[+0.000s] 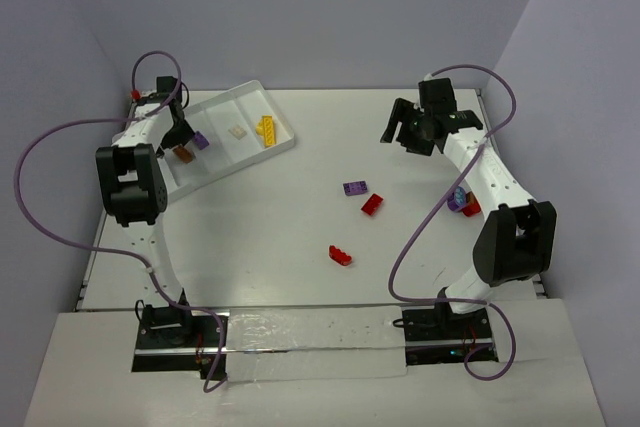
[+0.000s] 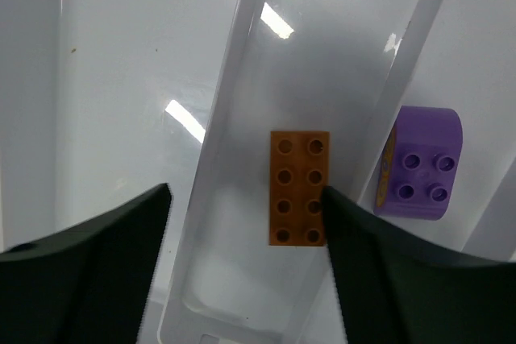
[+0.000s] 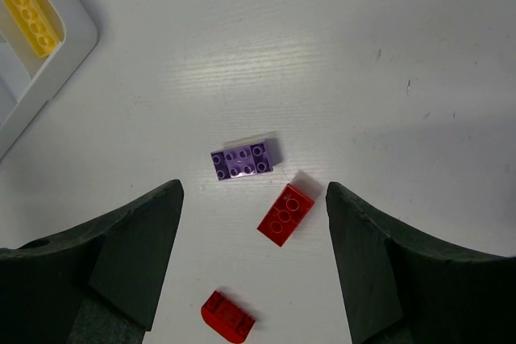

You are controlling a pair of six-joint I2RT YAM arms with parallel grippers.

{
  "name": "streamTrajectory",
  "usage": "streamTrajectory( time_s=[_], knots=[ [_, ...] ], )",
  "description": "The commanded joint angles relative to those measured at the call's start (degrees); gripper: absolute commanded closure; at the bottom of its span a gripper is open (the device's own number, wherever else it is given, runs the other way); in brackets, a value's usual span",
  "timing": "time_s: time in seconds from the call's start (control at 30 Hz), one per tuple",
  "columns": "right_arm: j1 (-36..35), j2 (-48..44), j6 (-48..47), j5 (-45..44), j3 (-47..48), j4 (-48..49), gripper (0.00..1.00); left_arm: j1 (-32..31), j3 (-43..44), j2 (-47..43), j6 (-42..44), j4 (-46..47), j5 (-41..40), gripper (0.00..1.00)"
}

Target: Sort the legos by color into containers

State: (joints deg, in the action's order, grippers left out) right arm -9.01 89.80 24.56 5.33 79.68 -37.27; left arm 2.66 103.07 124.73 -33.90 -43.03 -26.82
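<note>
The white divided tray [image 1: 285, 142] sits at the back left. My left gripper [image 1: 180, 139] hangs over it, open and empty [image 2: 246, 195]. An orange brick [image 2: 299, 188] lies in the compartment below it, its edge by my right fingertip [image 2: 339, 207]. A purple brick [image 2: 421, 163] lies in the neighbouring compartment. A beige brick [image 1: 237, 132] and a yellow brick [image 1: 266, 130] lie in other compartments. My right gripper [image 1: 405, 135] is open and empty [image 3: 254, 191], high above a purple brick [image 3: 242, 159], a red brick [image 3: 285, 214] and a curved red brick [image 3: 228, 316] on the table.
The tray's corner with the yellow brick [image 3: 31, 7] shows at the right wrist view's upper left. A small purple piece [image 1: 458, 197] and a red piece [image 1: 471, 209] sit against the right arm's forearm. Purple cables loop beside both arms. Walls enclose the table.
</note>
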Motion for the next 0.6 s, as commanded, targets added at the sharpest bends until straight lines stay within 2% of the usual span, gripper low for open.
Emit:
streamTrajectory(
  time_s=[0.0, 0.17, 0.33, 0.4, 0.57],
  knots=[
    [-0.9, -0.9, -0.5, -0.8, 0.5, 0.0, 0.21, -0.2, 2.6, -2.1, 1.7, 1.3, 0.6, 0.13],
    [-2.6, -2.6, -0.7, -2.3, -2.3, -0.2, 0.21, -3.1, 0.1, -10.1, 5.8, 3.6, 4.9, 0.14],
    [-6.2, -4.5, 1.0, -3.6, -9.0, 0.6, 0.21, -13.1, -4.8, -20.2, 9.6, 5.7, 10.1, 0.17],
    [-8.7, -6.3, 2.5, -3.3, -14.3, 2.3, 0.2, -19.7, -7.9, -23.5, 8.8, 7.0, 14.6, 0.18],
    [-10.9, -7.5, 5.1, 0.5, -22.0, 5.9, 0.2, -30.7, -12.9, -24.9, 4.8, 10.3, 21.2, 0.19]
  ],
)
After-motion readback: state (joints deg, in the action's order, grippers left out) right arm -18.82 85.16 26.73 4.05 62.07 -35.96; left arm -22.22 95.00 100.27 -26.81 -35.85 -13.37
